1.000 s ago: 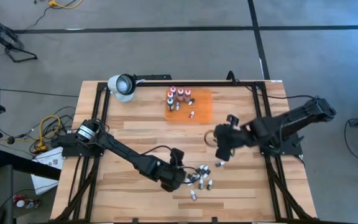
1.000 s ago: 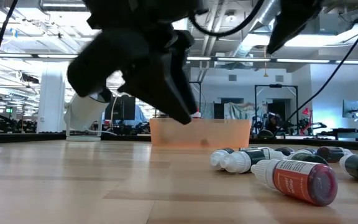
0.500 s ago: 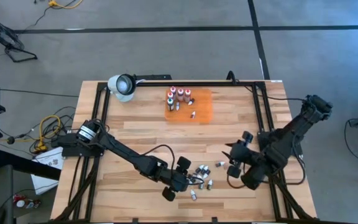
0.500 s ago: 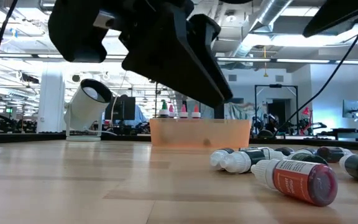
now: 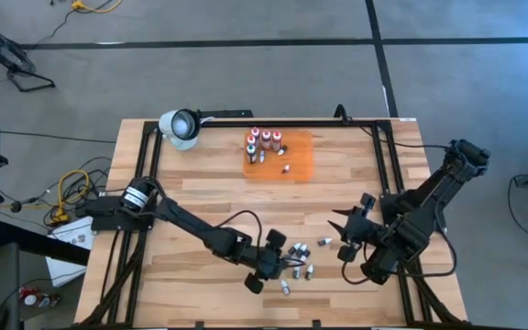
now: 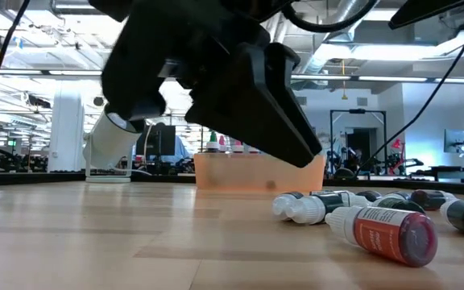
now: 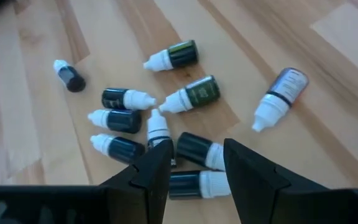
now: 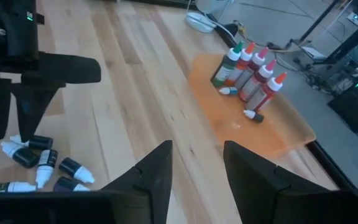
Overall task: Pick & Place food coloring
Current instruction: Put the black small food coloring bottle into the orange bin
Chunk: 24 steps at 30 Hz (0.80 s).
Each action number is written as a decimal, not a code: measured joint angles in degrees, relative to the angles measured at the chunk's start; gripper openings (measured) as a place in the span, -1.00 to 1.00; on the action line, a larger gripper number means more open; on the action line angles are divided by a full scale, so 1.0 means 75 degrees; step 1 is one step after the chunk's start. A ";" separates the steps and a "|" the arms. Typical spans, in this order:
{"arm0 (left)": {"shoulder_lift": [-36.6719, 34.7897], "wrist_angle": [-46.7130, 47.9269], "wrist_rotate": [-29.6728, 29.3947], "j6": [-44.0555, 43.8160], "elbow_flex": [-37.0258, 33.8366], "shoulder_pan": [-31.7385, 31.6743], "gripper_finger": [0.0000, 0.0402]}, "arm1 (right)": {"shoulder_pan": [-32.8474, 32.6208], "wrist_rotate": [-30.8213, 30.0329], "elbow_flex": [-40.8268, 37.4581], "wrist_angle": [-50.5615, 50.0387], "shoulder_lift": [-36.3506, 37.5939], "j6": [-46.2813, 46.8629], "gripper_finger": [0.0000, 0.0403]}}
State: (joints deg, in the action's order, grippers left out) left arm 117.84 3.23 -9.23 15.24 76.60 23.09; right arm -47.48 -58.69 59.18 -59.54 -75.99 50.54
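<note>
Dark, white-capped food coloring [image 7: 135,124] lying clustered; left end effector [image 7: 196,163] apart, empty.

Four views. High view: straight down from well above, taking in the whole wooden table [image 5: 200,197], both arms and floor around. Low view: at table-top height, level across the boards toward the room behind, very near a red bottle [image 6: 389,234] lying on its side. Left wrist view: steeply down, close over the cluster of small dropper bottles [image 7: 160,127]. Right wrist view: obliquely across the table toward the orange bin [image 8: 253,121]. Shared by all: that bottle cluster.
</note>
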 joint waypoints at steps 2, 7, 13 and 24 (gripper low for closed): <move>0.0075 -0.0079 -0.0002 0.0001 0.0007 -0.0054 -0.30 | 0.0003 -0.0001 0.0000 -0.0007 0.0003 0.0000 -0.31; 0.0279 0.0013 0.0274 -0.0131 -0.0001 -0.0272 -0.30 | 0.0003 0.0005 0.0003 -0.0006 0.0000 -0.0004 -0.33; 0.0312 0.0136 0.0395 -0.0207 0.0000 -0.0364 -0.30 | 0.0006 0.0028 0.0003 -0.0029 0.0000 -0.0068 -0.33; 0.0312 0.0683 -0.0181 -0.0434 0.0022 -0.0447 -0.30 | -0.0067 0.0613 0.0009 0.0051 -0.0026 0.0058 -0.33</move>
State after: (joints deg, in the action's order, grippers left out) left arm 120.18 8.35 -10.59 11.99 76.76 19.73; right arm -47.99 -54.10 59.24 -59.16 -76.18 50.98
